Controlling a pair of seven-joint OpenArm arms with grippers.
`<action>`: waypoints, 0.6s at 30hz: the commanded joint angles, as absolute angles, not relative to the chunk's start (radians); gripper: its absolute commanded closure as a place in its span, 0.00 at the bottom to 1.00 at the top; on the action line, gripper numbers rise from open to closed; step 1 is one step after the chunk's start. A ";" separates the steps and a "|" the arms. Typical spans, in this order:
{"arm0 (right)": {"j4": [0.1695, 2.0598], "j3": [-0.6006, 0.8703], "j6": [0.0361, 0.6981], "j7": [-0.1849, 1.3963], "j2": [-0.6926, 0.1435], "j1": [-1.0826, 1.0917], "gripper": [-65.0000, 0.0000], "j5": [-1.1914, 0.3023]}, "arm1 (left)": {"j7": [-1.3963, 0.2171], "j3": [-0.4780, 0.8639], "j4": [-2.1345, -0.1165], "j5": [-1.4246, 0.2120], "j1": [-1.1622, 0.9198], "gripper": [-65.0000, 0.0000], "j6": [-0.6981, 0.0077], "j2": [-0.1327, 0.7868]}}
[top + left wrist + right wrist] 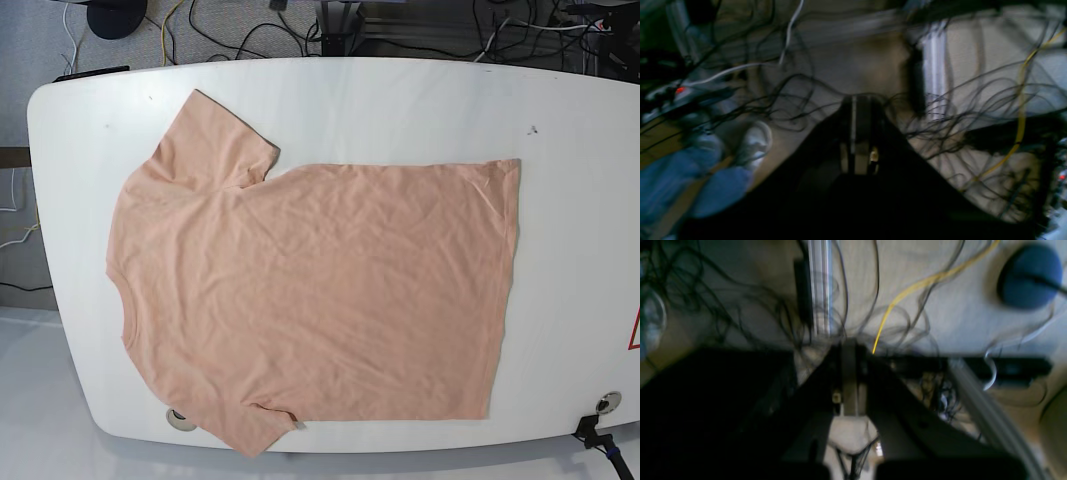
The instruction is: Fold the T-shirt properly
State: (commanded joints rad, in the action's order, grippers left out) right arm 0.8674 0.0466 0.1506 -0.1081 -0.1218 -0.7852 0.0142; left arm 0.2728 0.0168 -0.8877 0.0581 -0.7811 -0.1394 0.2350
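The T-shirt (pixel 320 300) is soft matt cloth, lightly creased. The worktop (pixel 400 100) is smooth white with a faint sheen.

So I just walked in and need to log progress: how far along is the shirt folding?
Done: the T-shirt lies spread flat on the white table, plain side up, sleeves out. In hand: nothing; no fold is visible, and neither arm shows in the base view. The left gripper and right gripper look shut, pointing at cables on the floor. Left: every fold.
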 joint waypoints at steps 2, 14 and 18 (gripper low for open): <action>0.975 0.082 0.149 -0.088 -0.128 -0.835 1.00 0.003 | 0.263 0.012 -0.980 0.058 -0.830 1.00 -0.139 0.253; 1.658 0.373 0.177 0.057 -0.188 -1.089 1.00 -0.196 | 0.199 0.086 -1.650 0.065 -1.136 1.00 -0.208 0.335; 1.561 0.389 0.176 0.014 -0.174 -1.109 1.00 -0.144 | 0.138 0.109 -1.757 0.044 -1.175 1.00 -0.219 0.338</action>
